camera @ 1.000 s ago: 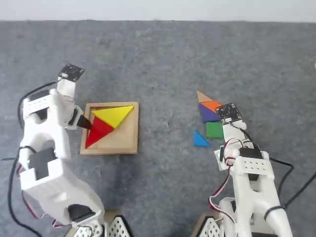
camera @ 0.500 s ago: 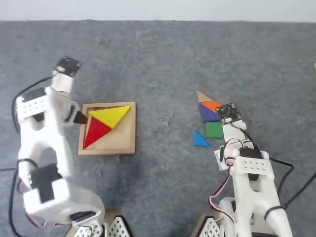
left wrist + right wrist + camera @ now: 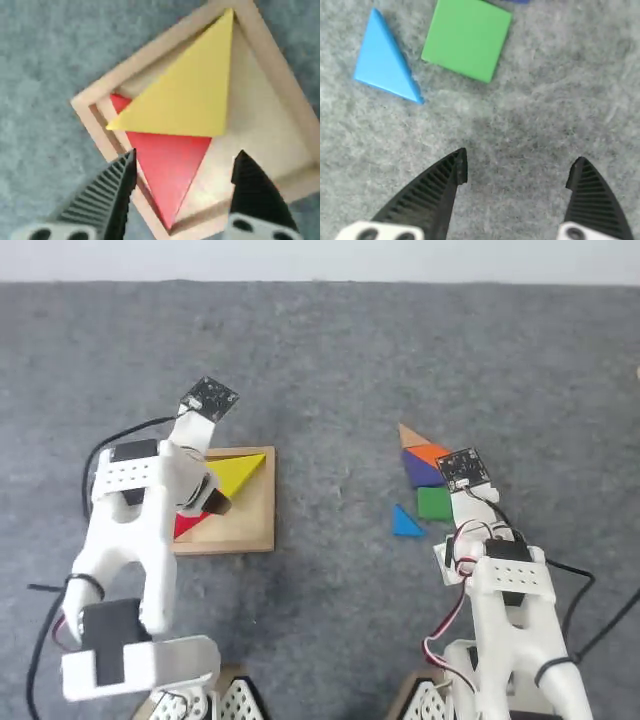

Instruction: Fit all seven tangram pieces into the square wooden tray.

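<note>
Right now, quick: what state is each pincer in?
Left pincer: open, empty, over the red triangular piece in the square wooden tray.
Right pincer: open, empty, near the green square piece.

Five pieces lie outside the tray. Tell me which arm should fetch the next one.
Right. The right gripper hangs open beside the green square and blue triangle; the left gripper is over the tray, far from them.

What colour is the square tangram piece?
It is a green square tangram piece, clearest in right wrist view.
</note>
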`<action>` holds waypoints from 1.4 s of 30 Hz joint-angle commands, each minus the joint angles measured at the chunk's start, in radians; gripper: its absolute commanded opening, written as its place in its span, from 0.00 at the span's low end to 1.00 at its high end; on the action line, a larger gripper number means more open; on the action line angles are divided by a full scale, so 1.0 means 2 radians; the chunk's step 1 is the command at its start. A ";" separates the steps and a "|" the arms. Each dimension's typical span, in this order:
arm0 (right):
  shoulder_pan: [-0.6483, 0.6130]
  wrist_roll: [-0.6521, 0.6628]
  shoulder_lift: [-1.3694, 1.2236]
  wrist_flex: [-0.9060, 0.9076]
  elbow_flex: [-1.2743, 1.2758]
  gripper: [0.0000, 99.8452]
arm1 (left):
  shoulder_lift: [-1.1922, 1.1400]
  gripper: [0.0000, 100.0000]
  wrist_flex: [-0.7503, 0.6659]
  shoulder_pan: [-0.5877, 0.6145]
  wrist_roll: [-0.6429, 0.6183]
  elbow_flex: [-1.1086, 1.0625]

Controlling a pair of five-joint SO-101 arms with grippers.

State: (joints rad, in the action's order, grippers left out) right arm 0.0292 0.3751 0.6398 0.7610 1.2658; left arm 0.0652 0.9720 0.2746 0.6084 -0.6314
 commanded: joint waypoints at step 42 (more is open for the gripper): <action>0.006 0.006 0.012 -0.007 -0.002 0.32 | 0.068 0.29 -0.022 0.088 -0.064 0.037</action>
State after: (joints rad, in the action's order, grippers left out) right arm 0.0292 0.3751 0.6398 0.7610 1.2658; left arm 0.1588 0.9459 0.3805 0.5163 -0.6068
